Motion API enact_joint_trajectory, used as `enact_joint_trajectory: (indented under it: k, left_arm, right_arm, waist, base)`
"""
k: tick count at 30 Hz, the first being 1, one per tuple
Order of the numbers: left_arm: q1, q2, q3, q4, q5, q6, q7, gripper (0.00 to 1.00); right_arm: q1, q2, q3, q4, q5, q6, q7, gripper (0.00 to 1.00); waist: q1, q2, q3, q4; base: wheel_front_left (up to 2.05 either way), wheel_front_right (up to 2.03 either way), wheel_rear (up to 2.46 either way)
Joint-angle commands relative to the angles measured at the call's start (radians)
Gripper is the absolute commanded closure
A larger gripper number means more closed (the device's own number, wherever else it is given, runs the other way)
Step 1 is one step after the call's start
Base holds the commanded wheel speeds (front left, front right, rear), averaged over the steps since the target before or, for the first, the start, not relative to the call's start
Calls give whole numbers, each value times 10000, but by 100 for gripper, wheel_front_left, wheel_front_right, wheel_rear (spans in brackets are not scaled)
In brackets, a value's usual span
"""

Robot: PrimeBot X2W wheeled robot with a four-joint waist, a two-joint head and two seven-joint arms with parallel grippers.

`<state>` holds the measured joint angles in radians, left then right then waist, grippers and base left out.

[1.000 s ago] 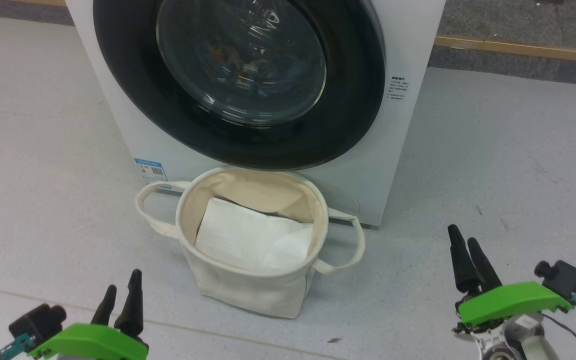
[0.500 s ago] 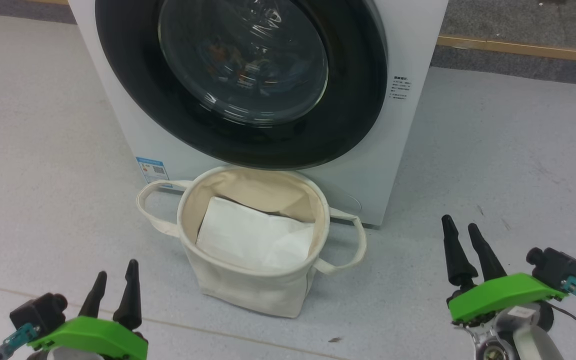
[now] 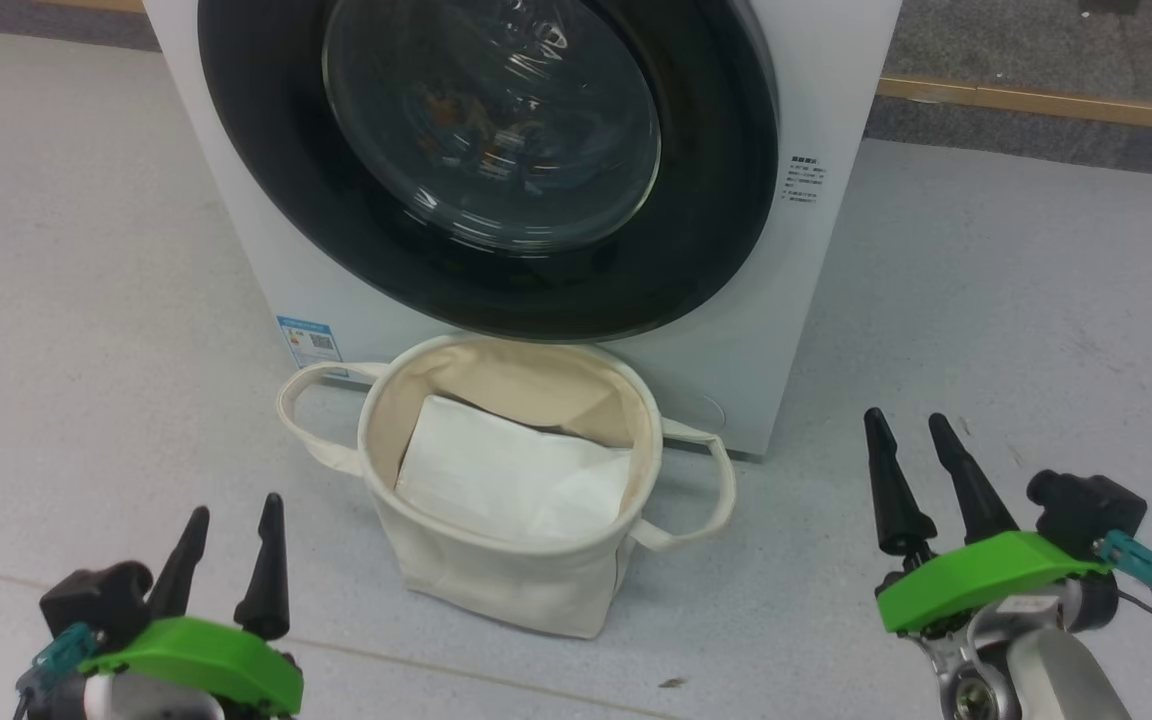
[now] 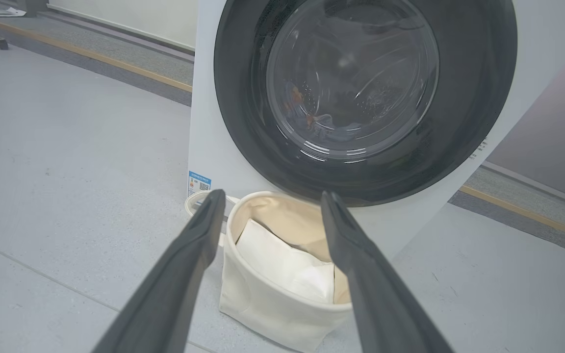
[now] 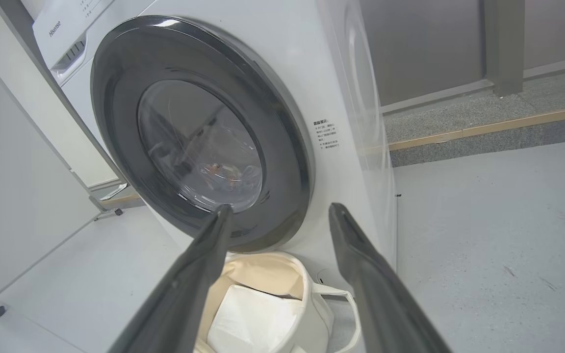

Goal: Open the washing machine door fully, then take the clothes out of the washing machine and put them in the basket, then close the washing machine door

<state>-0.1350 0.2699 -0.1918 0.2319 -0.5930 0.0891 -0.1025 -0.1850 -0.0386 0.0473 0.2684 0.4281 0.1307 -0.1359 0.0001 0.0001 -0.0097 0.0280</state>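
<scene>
Now: claws gaping, door closed

The left gripper (image 3: 234,510) and right gripper (image 3: 904,420) are hovering empty, fingers apart; beyond, the basket (image 3: 496,585) is sitting just before the washing machine (image 3: 816,300), the washing machine door (image 3: 711,200) closed over the clothes (image 3: 466,130)

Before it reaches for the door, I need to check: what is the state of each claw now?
The left claw is open, holding nothing.
The right claw is open, holding nothing.

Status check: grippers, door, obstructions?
Left gripper and right gripper open, empty. Washing machine door shut, clothes inside. Basket sits right below door, holding white sheet.
</scene>
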Motion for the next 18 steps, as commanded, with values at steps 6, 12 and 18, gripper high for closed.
enact_joint_trajectory:
  k: [6, 12, 18]
  left_arm:
    - [-685, 423, 138, -429, 520, 58, -214, 0]
    - [-806, 541, 36, -420, 999, 145, -500, 0]
    - [-948, 717, -116, -403, 1539, 197, -731, 0]
  right_arm:
    - [-733, -82, 276, -421, -1054, 0, -309, 0]
    - [-845, -88, 304, -423, -1789, 0, -484, 0]
    - [-975, -95, 276, -404, -2313, 0, -660, 0]
  waist:
    - [0, -1, -1, -2]
    - [0, -1, -4, -9]
    - [0, -1, -26, -42]
  base:
    - [0, 0, 0]
    - [0, 0, 0]
    - [0, 0, 0]
